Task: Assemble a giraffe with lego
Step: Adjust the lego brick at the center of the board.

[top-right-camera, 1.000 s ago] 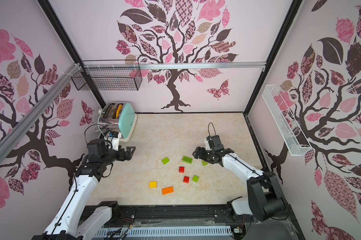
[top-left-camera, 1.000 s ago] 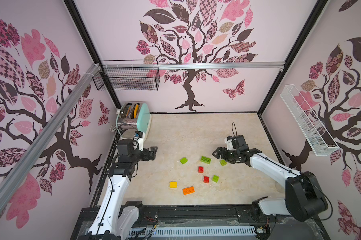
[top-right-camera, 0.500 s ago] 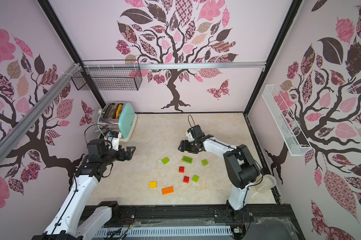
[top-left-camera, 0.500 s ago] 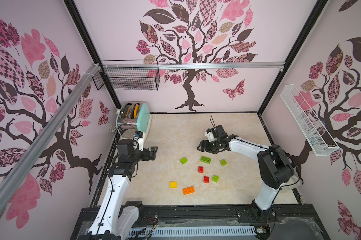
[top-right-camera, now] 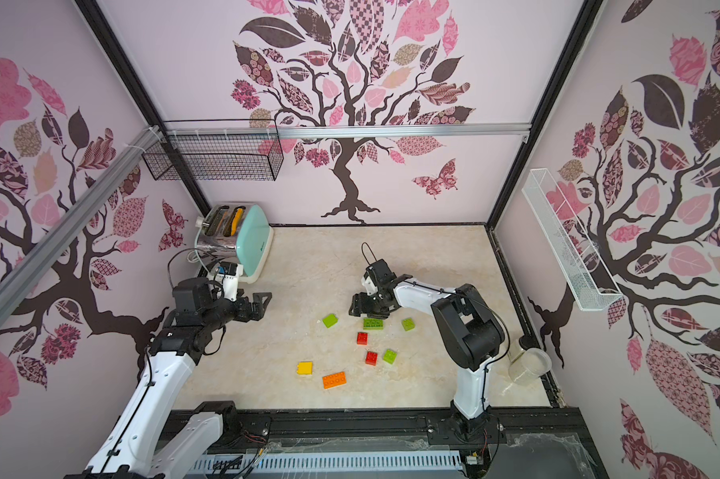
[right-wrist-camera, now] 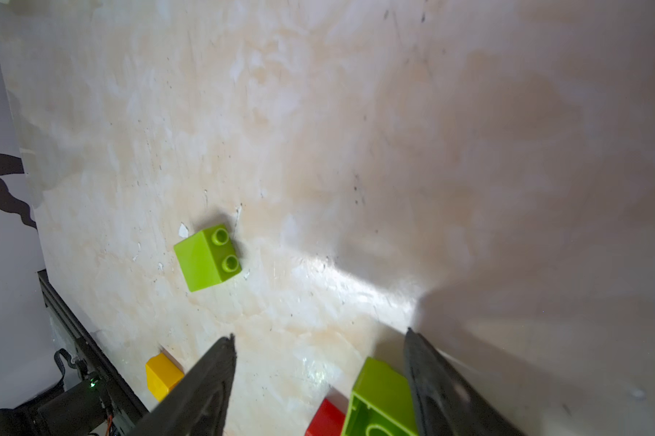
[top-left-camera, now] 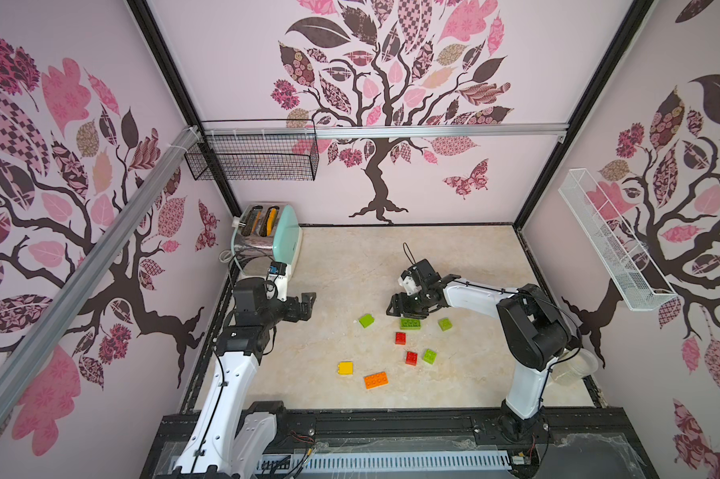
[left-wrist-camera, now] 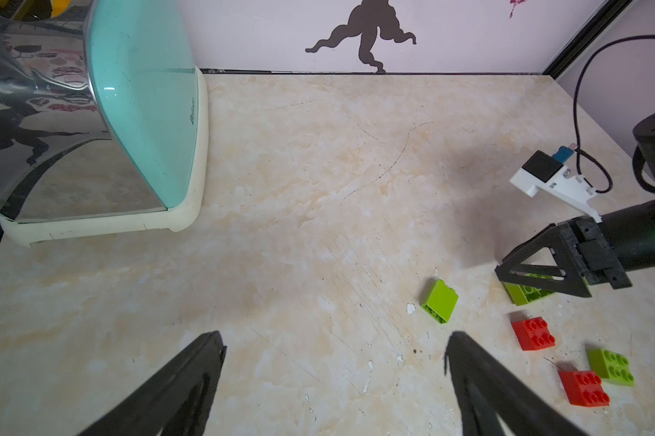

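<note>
No giraffe is in view; the lego lies loose on the table. In both top views a long green brick [top-left-camera: 409, 323] [top-right-camera: 374, 323] lies under my right gripper [top-left-camera: 402, 312] [top-right-camera: 366, 314]. Around it lie three small green bricks [top-left-camera: 366, 320], two red bricks [top-left-camera: 400, 338] [top-left-camera: 411, 357], a yellow brick [top-left-camera: 345, 368] and an orange brick [top-left-camera: 376, 380]. In the right wrist view the right gripper [right-wrist-camera: 319, 334] is open, with the green brick [right-wrist-camera: 382, 392] against one finger. My left gripper [top-left-camera: 310, 307] [left-wrist-camera: 334, 334] hangs open and empty, left of the bricks.
A mint toaster [top-left-camera: 267, 232] stands at the back left, close behind the left arm. A clear plastic cup [top-left-camera: 574, 369] sits at the front right corner. A black wire basket [top-left-camera: 252, 155] and a white rack [top-left-camera: 611, 244] hang on the walls.
My right gripper has swung left across the table and come down over the long green brick, its jaws narrowing somewhat. That brick has turned and shifted slightly; the left arm and the other bricks have not moved.
</note>
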Robot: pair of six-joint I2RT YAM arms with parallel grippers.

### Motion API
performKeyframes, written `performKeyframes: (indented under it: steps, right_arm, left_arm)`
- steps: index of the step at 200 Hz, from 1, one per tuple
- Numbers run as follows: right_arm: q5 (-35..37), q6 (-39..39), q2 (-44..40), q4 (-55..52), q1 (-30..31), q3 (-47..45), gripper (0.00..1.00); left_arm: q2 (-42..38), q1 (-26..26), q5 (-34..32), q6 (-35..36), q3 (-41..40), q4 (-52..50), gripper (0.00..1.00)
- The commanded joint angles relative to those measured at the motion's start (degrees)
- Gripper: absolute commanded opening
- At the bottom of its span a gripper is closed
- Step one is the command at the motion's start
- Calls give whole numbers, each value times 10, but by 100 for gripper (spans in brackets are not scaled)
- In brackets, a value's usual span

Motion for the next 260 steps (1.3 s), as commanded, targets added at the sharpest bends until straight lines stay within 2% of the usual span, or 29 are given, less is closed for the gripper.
performKeyframes:
  steps: [1, 34, 84, 133, 156, 182, 204, 260]
  right_arm:
    - [-2, 3, -53, -31, 9, -8, 74]
    - [24, 22, -124, -40, 15, -66, 73]
    - [15, 62, -185, -22, 35, -145, 73]
    - [15, 78, -160, 9, 43, -164, 73]
    - [39, 70, -137, -16, 43, -140, 71]
    - [53, 71, -129, 4, 43, -134, 71]
    - [86, 54, -104, -31, 42, -97, 71]
    - [96, 36, -72, -28, 42, -60, 71]
  left_arm:
    - [-9, -2, 15, 3, -3, 6, 98]
    - [-12, -4, 11, 4, -4, 4, 98]
    - [-9, -4, 19, 2, -6, 9, 98]
    - [-11, -4, 21, 3, -8, 9, 98]
    - [-8, -2, 18, 3, -4, 2, 98]
    - [-13, -3, 22, 5, -9, 7, 98]
    - [-11, -3, 18, 4, -5, 2, 98]
    - [-4, -13, 19, 0, -6, 5, 98]
